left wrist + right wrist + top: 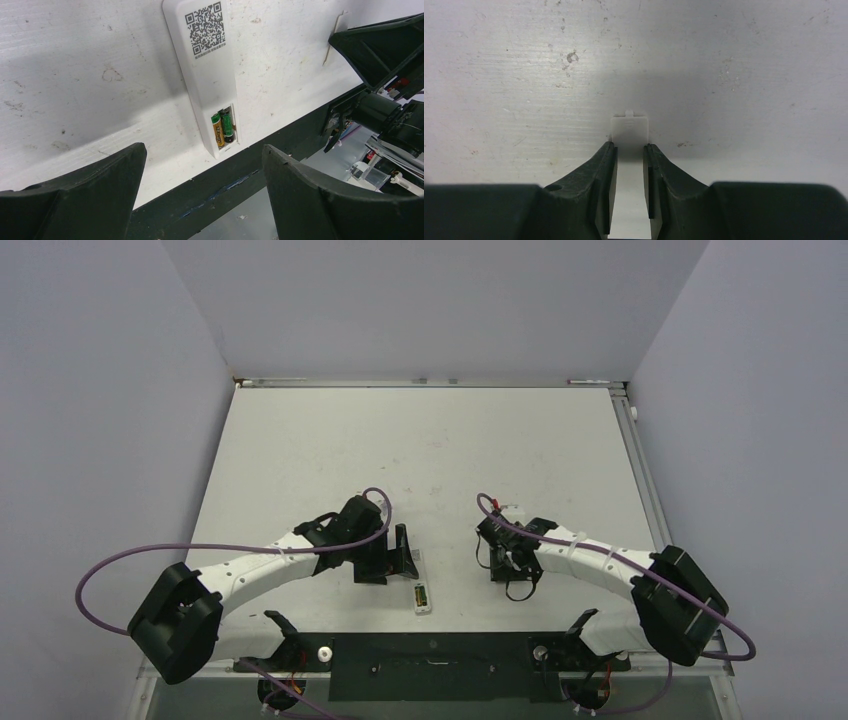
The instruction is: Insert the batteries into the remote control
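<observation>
on the smooth surface point(430, 440) the lift could be lost: the thin battery cover point(630, 127), pinched only at its side edges, could be skidded or flipped away. the left arm is held low over the remote control point(207, 75), which lies recess-up near the front edge and could be knocked. the left claw point(202, 150) is spread wide and empty. the right claw point(629, 146), low and level, is narrowed onto the cover. both batteries point(223, 129) are seated in the recess.
</observation>
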